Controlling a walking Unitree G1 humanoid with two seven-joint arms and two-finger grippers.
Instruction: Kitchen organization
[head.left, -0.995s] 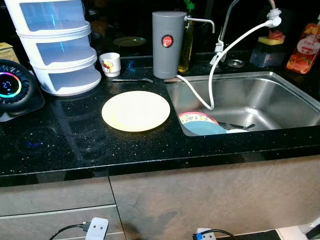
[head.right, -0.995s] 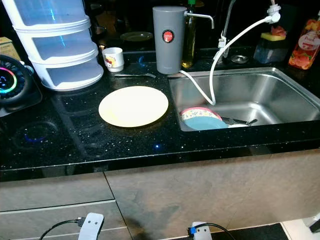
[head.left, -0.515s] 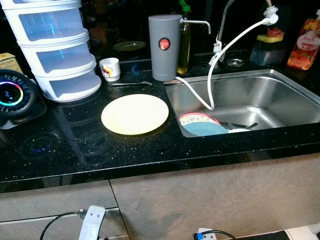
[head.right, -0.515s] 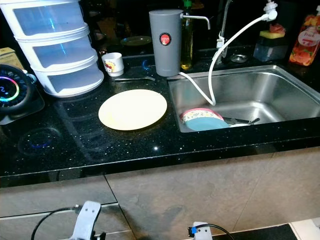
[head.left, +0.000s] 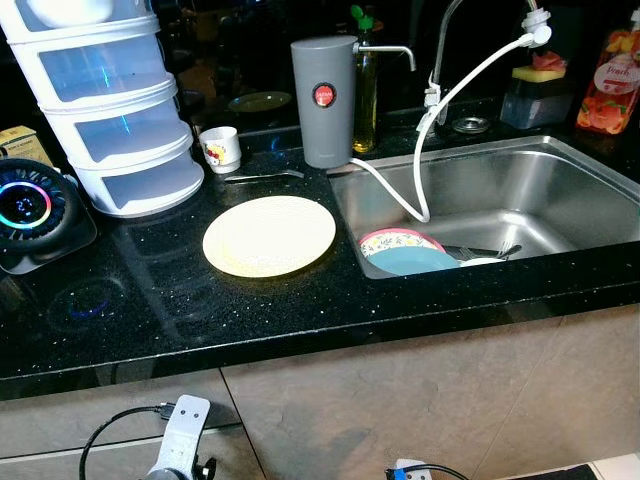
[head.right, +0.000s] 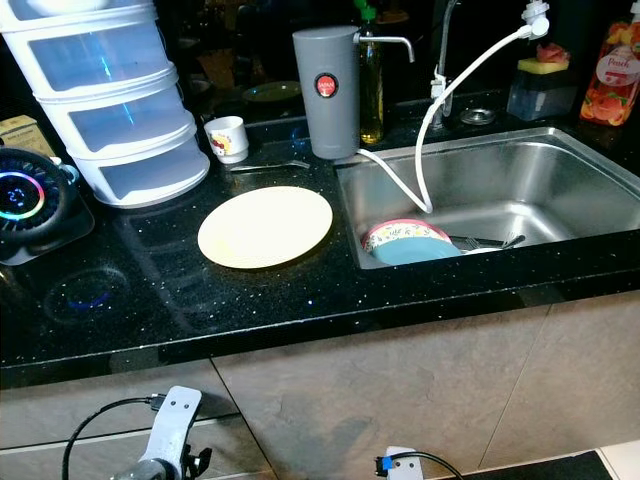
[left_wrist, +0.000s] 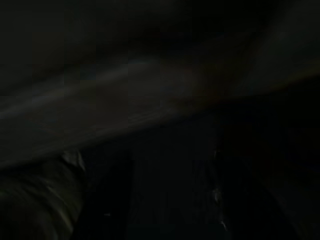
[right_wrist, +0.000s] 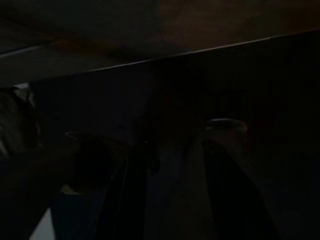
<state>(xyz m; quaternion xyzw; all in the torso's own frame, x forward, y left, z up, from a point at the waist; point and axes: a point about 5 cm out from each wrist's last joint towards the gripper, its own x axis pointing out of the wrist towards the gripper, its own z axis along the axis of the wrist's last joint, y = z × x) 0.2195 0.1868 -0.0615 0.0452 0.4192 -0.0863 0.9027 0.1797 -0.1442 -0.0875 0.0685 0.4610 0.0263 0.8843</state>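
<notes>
left eye view has a pale yellow plate lying flat on the black speckled counter, just left of the steel sink. inside the sink, at its near left corner, sit a floral-rimmed plate and a blue dish with some cutlery beside them. a grey canister stands behind the plate, a small mug and stacked white drawers further left. the left arm hangs low by the cabinet front (both wrist views are too dark, so can't tell how either gripper's fingers stand).
</notes>
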